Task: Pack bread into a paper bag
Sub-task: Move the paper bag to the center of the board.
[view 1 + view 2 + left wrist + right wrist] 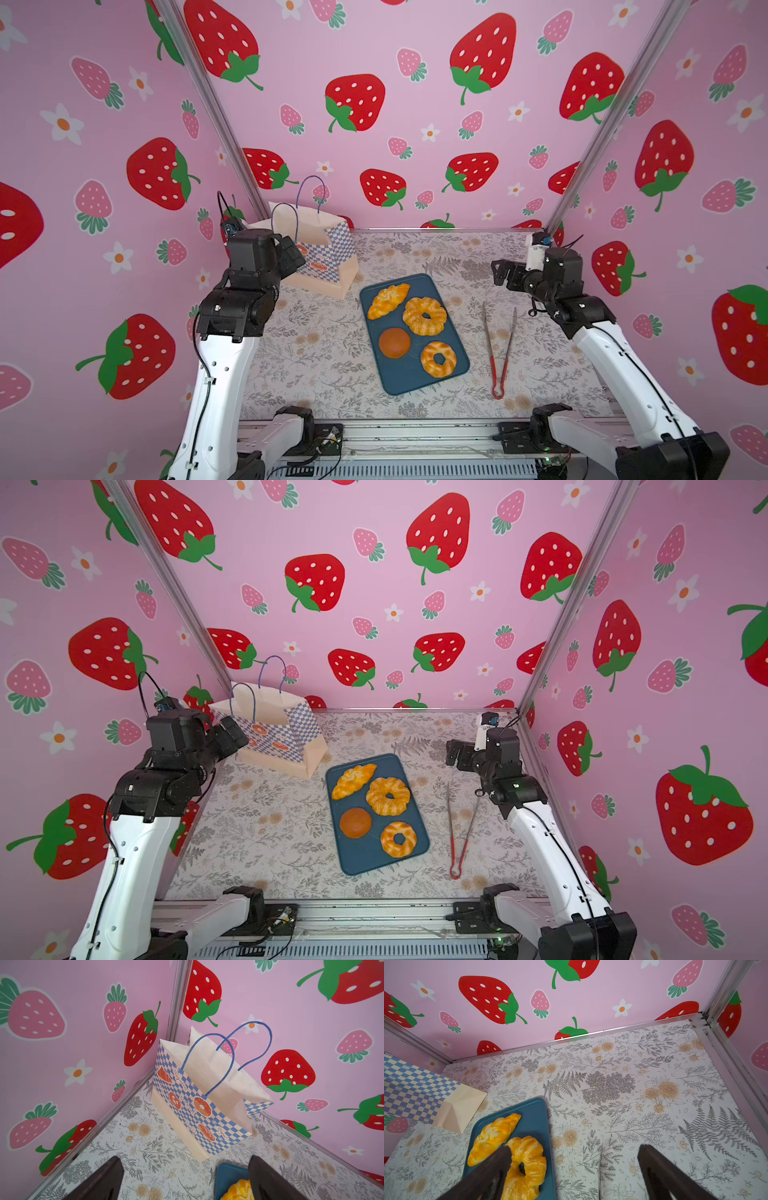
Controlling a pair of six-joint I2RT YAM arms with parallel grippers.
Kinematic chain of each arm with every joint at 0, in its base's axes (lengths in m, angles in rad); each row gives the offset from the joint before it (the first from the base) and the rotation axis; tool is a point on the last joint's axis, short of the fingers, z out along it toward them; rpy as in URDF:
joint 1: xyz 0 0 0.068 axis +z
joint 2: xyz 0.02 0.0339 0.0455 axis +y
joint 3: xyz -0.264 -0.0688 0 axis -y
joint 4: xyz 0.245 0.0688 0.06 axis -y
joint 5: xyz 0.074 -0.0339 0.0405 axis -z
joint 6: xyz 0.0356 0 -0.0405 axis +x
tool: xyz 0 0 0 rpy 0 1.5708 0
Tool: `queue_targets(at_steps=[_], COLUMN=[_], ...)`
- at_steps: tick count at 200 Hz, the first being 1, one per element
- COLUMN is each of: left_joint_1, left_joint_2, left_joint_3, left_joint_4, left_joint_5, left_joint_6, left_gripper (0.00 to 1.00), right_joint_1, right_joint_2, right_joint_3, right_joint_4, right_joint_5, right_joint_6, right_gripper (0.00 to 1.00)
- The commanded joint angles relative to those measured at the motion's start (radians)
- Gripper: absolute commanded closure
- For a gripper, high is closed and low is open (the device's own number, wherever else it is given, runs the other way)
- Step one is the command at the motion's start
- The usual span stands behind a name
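Item: left arm [232, 299], black-and-white, raised to the left of the tray; its left jaws are spread wide with nothing between them, facing the bag and apart from it. Item: cream paper bag [320, 257] with a blue-white checkered band, orange donut prints and two blue cord handles, standing upright with its mouth open just beyond the tray's far-left corner; seen in both top views and in the left wrist view [207, 1105]. Item: dark blue rectangular tray [399, 378], flat on the floral-printed worktop [316, 365], carrying all the bread. Far-left on the tray, golden-yellow croissant [387, 300]; far-right, larger golden twisted ring [411, 318], just beside the croissant; near-left, smooth round brown bun [394, 342]; near-right, smaller golden twisted ring [428, 361]. Item: metal tongs with red grips [491, 365], lying flat on the worktop to the right of the tray, tips apart and pointing away. Item: right arm [602, 340], right of the tray beyond the tongs; its right jaws stand wide apart, holding nothing, above the worktop.
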Motion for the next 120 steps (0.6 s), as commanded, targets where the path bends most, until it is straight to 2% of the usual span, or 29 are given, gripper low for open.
queue_targets(at_steps=[1, 30, 51, 65, 88, 95, 99, 105, 120], left_joint_1=[0.004, 0.007, 0.009, 0.013, 0.018, 0.017, 0.018, 0.019, 0.02], left_joint_2=[-0.005, -0.005, -0.002, 0.001, 0.003, 0.003, 0.003, 0.004, 0.007], left_joint_3=[0.005, 0.005, 0.004, 0.004, 0.006, 0.009, 0.011, 0.013, 0.018], left_joint_4=[0.014, 0.01, 0.009, 0.007, 0.008, 0.008, 0.01, 0.011, 0.01], left_joint_5=[-0.005, -0.008, -0.004, -0.004, 0.009, 0.014, 0.016, 0.017, 0.022], left_joint_6=[0.014, 0.017, 0.022, 0.022, 0.027, 0.03, 0.031, 0.032, 0.036], left_gripper=[0.0, 0.01, 0.01, 0.0, 0.0, 0.0, 0.0, 0.0, 0.01], right_joint_1=[0.006, 0.006, 0.005, 0.006, 0.001, -0.021, -0.032, -0.051, -0.106], right_joint_2=[0.061, 0.166, 0.217, 0.231, 0.293, 0.311, 0.318, 0.326, 0.341], right_joint_3=[0.115, 0.267, 0.346, 0.376, 0.472, 0.465, 0.452, 0.426, 0.328], right_joint_4=[-0.087, -0.195, -0.295, -0.32, -0.504, -0.476, -0.447, -0.427, -0.258], right_joint_5=[-0.086, -0.036, 0.115, 0.135, 0.23, 0.103, 0.037, -0.049, -0.382], right_joint_6=[-0.018, 0.123, 0.364, 0.392, 0.42, 0.295, 0.266, 0.268, 0.332], right_gripper=[0.0, 0.0, 0.0, 0.0, 0.0, 0.0, 0.0, 0.01, 0.16])
